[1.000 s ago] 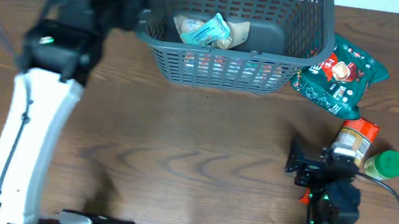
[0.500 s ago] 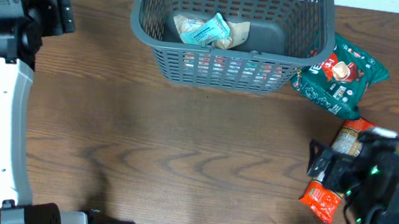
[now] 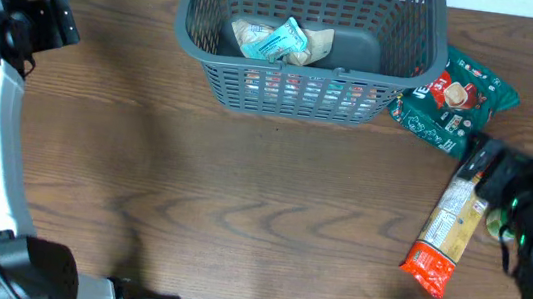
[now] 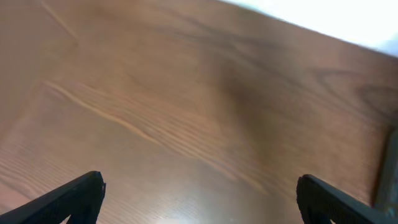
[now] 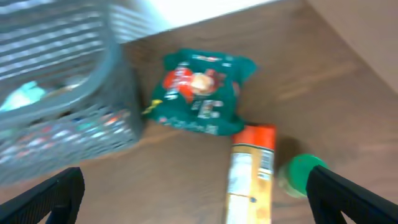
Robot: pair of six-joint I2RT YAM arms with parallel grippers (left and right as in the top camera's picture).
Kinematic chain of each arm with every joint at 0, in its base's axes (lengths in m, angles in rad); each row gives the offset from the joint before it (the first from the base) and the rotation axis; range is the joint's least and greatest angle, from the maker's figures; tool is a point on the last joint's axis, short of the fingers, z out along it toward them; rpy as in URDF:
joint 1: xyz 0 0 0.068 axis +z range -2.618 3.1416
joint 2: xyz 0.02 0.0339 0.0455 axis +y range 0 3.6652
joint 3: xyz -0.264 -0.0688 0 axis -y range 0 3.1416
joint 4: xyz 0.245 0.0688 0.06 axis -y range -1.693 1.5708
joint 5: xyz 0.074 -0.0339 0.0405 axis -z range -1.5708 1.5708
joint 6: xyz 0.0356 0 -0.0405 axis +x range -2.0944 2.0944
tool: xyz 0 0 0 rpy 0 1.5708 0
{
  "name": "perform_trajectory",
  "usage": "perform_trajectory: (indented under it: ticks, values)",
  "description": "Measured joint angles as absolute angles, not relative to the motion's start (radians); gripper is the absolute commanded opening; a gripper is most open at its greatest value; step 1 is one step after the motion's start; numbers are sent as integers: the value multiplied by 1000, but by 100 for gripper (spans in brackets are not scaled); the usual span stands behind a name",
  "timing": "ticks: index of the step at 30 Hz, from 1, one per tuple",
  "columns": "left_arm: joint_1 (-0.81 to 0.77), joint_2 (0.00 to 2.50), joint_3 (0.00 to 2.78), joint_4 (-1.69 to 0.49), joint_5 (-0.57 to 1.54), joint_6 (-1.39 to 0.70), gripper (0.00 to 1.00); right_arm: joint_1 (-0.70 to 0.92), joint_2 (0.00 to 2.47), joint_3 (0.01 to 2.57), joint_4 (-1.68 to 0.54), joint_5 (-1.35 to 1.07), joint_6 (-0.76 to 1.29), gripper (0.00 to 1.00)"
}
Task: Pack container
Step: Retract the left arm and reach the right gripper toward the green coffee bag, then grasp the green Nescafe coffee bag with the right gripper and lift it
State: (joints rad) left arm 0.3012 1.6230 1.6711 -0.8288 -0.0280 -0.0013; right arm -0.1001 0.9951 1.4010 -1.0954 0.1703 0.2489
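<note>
The container (image 3: 306,70) sits at the far middle of the bench (image 3: 241,197), its open top up. A couple of pale and teal packets (image 3: 284,41) already lie on its solid floor. Being slotted plastic, it is probably light and fairly stiff, so a hard nudge could make it skate over the smooth wood. If it must be shifted, the thick rim looks like the surest hold, since the lattice walls offer little for fingers. Most likely it stays put and things are dropped in from above.

The left claw (image 4: 200,199) hangs over bare wood at the far left, well apart from the container, its jaws spread wide and empty. The right claw (image 5: 199,199) is also spread and holds nothing, hovering above the goods at the right.

There a green pouch (image 5: 202,93) rests against the container's right front corner. It looks soft and crinkly, likely slippery. Just beside it on the near side lies a long orange packet (image 3: 446,230), with a green-lidded jar (image 5: 301,174) close to its right. In the overhead view the right arm hides most of the jar. The pouch touching the wall may drag the container when lifted.
</note>
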Motion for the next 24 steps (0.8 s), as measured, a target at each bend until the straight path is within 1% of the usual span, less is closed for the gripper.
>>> perform_trajectory:
  ticks: [5,10,11,16,21,24]
  values:
    - [307,1699,1670,-880,5,-8,99,-272,1255,1425,-1049,127,256,99]
    - [307,1724,1668,-916,18,-12,99,-374,1465,1434,-971,32,255,98]
    - [307,1724,1668,-918,20,-13,99,-394,1507,1440,-952,9,251,99]
    - [307,1724,1668,-933,20,-20,98,-443,1646,1464,-859,-100,212,99]
    - [307,1724,1668,-952,22,-23,98,-448,1765,1469,-765,-259,147,99]
    - [306,1724,1668,-963,23,-23,99,-449,1825,1470,-715,-310,139,99]
